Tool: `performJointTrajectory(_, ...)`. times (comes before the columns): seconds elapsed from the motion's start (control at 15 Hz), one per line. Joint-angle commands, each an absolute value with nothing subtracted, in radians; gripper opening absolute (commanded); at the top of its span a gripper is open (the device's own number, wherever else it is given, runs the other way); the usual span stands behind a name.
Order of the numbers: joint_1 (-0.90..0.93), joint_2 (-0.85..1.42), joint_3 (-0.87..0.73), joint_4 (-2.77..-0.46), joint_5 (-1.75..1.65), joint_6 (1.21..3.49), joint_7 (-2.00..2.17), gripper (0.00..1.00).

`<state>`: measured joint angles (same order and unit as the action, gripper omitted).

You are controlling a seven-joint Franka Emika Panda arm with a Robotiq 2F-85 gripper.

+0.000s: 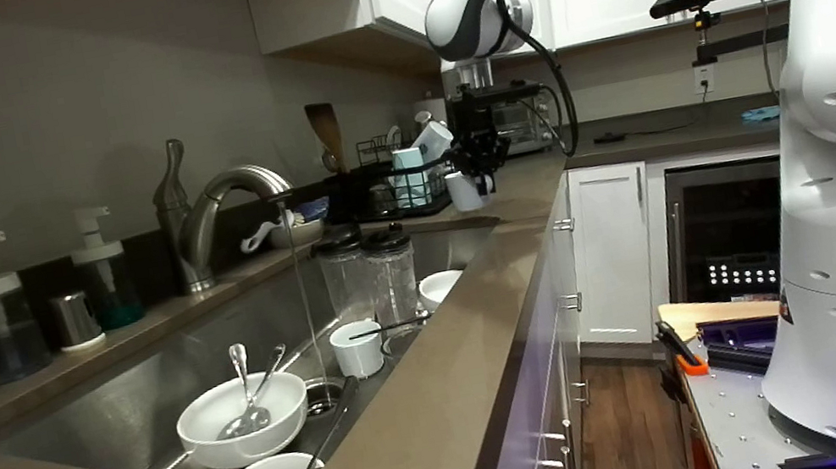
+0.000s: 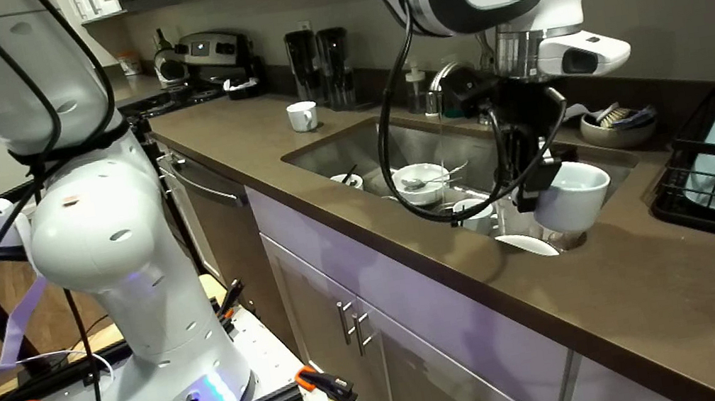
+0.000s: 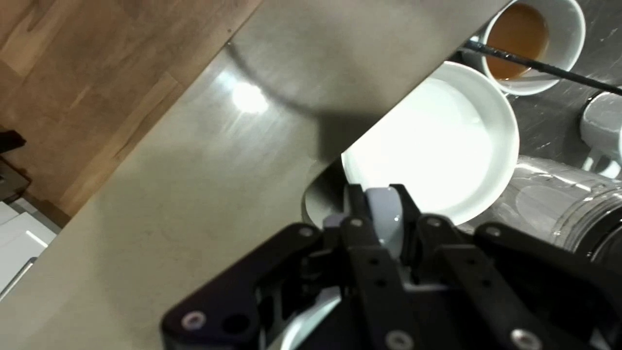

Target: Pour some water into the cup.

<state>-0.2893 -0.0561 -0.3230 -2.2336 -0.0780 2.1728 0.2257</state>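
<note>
My gripper is shut on the handle of a white cup and holds it in the air near the far end of the sink. In an exterior view the gripper has the cup roughly upright, slightly tilted, above the sink's corner and counter edge. In the wrist view the fingers pinch the pale handle, and most of the cup is hidden behind the gripper. The cup's inside can partly be seen. The faucet is running, and a thin stream of water falls into the sink.
The sink holds white bowls, a cup, a cup with brown liquid, and clear bottles. A black dish rack stands beyond the sink. Another white cup stands on the counter. Soap dispensers stand to one side of the faucet.
</note>
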Motion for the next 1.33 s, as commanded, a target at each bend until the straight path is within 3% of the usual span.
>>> performJointTrajectory(0.0,-0.319,-0.031,-0.339,-2.19,-0.041,2.175,0.223,0.04)
performJointTrajectory(1.27,-0.423,0.299,-0.372,-1.816,0.184,2.109,0.203,0.04)
